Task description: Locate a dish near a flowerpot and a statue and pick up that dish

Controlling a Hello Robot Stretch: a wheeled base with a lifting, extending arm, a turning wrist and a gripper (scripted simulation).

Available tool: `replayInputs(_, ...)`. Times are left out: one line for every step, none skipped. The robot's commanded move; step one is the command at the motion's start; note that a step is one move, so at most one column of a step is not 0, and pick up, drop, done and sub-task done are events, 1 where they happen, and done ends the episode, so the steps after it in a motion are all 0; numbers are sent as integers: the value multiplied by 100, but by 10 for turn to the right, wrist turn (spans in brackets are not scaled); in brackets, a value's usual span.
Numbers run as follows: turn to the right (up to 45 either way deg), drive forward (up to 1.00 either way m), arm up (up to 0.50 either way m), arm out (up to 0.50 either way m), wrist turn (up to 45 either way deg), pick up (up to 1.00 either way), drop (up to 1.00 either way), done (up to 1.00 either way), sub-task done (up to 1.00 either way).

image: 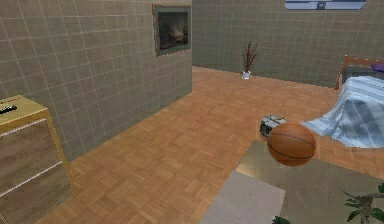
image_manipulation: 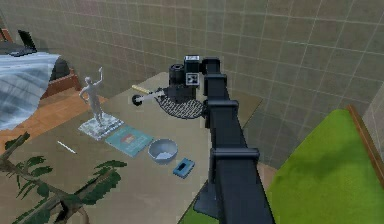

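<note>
Arm side view: the fingers [image_manipulation: 172, 90] are at the far end of the dark square arm bar [image_manipulation: 228, 150], out over the pale wooden desk [image_manipulation: 85, 160]. I cannot tell whether they are apart or together, but they hold a dark round flat dish above the desk.

Closer in, just left of the bar, a small grey-blue round bowl [image_manipulation: 163, 150] sits on the desk; it is not the dish. A pale blue flat square [image_manipulation: 132, 140] lies between it and the white figure statue on a grey base [image_manipulation: 97, 105]. A green leafy plant [image_manipulation: 45, 182] is near, its pot hidden.

Status, my judgement: search done, arm extended over the desk. Grasp and lift are done, as the dish is held above the desk.
</note>
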Motion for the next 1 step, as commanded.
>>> replayInputs(0, 0, -30, 0, 0, 0, 0, 0, 0)
